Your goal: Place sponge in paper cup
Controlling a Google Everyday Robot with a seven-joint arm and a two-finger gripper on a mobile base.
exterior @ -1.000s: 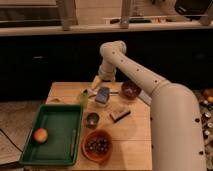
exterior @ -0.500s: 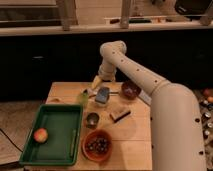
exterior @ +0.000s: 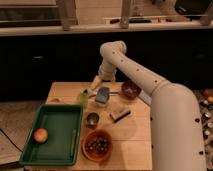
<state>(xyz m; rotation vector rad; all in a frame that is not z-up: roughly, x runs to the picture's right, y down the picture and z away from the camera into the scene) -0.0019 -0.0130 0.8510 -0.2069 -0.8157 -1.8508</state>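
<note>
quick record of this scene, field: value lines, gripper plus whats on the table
gripper: well above the back of the table, just left of the sponge
sponge: blue-grey, beside the gripper, not in any cup
paper cup: cannot pick it out for sure
metal cup: in front of the sponge
tan block: right of the metal cup
green tray: left side, holds an orange fruit
dark bowl: right of the sponge

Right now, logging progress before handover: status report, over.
Gripper well above far side of table. Sponge right beside it, not in a cup. Metal cup, tan block sit nearer front.
</note>
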